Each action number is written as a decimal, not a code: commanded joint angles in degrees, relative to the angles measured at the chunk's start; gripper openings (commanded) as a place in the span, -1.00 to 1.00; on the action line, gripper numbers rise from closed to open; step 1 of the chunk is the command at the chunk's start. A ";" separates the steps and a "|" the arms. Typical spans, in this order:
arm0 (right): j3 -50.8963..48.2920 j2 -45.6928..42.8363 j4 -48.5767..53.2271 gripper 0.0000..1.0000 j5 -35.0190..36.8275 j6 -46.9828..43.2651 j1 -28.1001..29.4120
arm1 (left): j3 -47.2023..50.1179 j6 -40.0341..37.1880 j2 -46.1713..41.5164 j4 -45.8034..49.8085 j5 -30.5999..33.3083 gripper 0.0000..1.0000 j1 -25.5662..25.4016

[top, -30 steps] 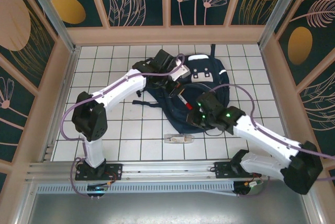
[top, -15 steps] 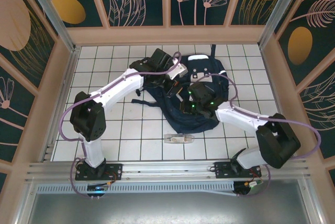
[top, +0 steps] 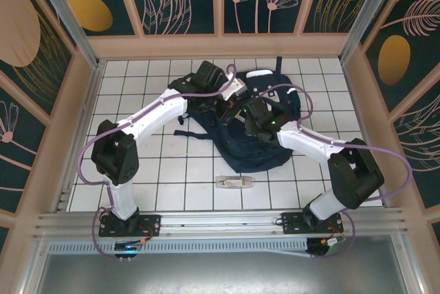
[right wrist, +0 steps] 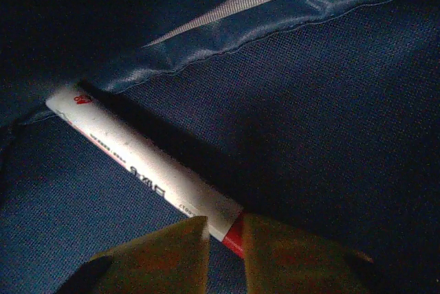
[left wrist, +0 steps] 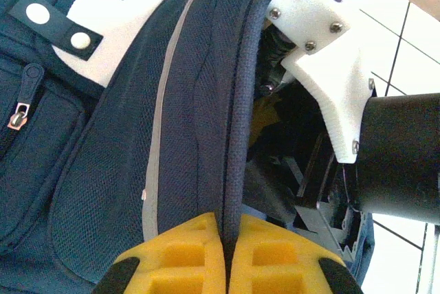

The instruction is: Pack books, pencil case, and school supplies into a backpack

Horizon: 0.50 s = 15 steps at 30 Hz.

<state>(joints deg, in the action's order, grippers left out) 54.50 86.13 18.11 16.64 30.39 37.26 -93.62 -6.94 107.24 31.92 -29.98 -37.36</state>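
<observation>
Inside backpack [right wrist: 330, 102]: marker [right wrist: 137, 167] at right pincer [right wrist: 225, 229].

Overhead view; wrist close-ups on backpack [left wrist: 103, 170]

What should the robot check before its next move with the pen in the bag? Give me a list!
1. Bag mouth held open: ok. The left gripper is shut on the rim of the navy-blue fabric backpack.
2. Red-and-white marker pen in the bag: ok. It lies on blue fabric under a fold.
3. Pen let go: cannot tell. Its red end sits between the fingers of the right gripper.
4. Small clear rectangular case packed: not ok. It lies on the white tiled table.
5. Room between the arms: cannot tell. The right arm is close beside the left gripper.
</observation>
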 commanded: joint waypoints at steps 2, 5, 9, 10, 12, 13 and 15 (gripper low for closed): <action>-2.62 -10.81 -1.21 -0.45 3.82 -3.47 -1.54 | 1.18 -2.11 -2.31 4.27 -2.72 -1.00 1.39; -4.55 -14.37 0.03 -0.42 -14.22 -6.53 -3.08 | 0.73 -2.03 -2.23 4.29 -2.87 -1.00 1.95; -4.60 -13.09 1.23 -0.63 -18.02 -1.43 -3.06 | -0.14 -1.30 -2.19 4.11 -4.28 -1.00 2.21; -4.79 -12.47 -0.06 -0.73 -19.81 0.25 -3.12 | -0.32 -0.84 -2.04 4.05 -4.83 -1.00 2.29; -5.81 -11.57 -3.98 -0.93 -20.44 4.50 -2.26 | -0.76 -0.21 -1.86 4.03 -5.54 -1.00 2.31; -6.30 -10.98 -5.60 -1.00 -18.72 6.51 -1.75 | -0.86 0.11 -1.62 4.00 -5.74 -1.00 2.33; -6.45 -9.14 -7.04 -1.00 -13.60 8.12 -1.44 | -1.03 0.36 -1.51 4.05 -6.21 -1.00 2.30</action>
<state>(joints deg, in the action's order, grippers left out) 48.58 75.26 17.67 -1.28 32.88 35.55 -93.36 -7.25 106.78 34.26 -33.93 -35.77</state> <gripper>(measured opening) 0.043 0.016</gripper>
